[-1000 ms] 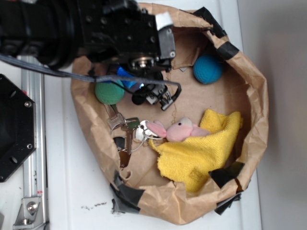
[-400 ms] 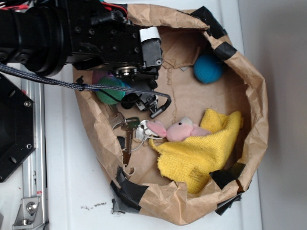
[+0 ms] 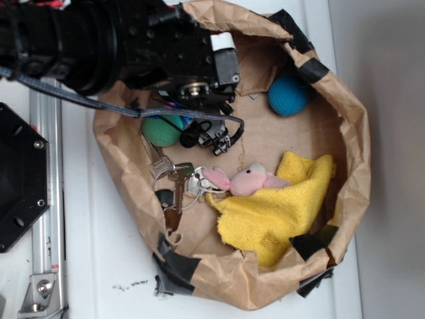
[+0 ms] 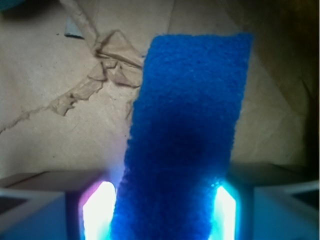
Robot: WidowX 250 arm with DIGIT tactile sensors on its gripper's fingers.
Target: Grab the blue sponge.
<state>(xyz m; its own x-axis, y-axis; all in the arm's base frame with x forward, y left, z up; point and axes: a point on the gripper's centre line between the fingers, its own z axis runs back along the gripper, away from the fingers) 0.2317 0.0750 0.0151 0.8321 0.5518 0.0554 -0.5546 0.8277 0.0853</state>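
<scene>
One blue sponge [image 4: 187, 135] pinched between gripper [image 4: 165, 210] pads, both lit pads flush against its sides, above brown paper bag [image 3: 352, 126] floor. Advice: hold squeeze steady, lift straight, clear green ball [image 3: 161, 129].

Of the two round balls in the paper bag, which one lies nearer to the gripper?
The green ball, right beside the gripper. The teal-blue textured ball sits apart, near the crumpled brown paper bag's taped rim.
</scene>
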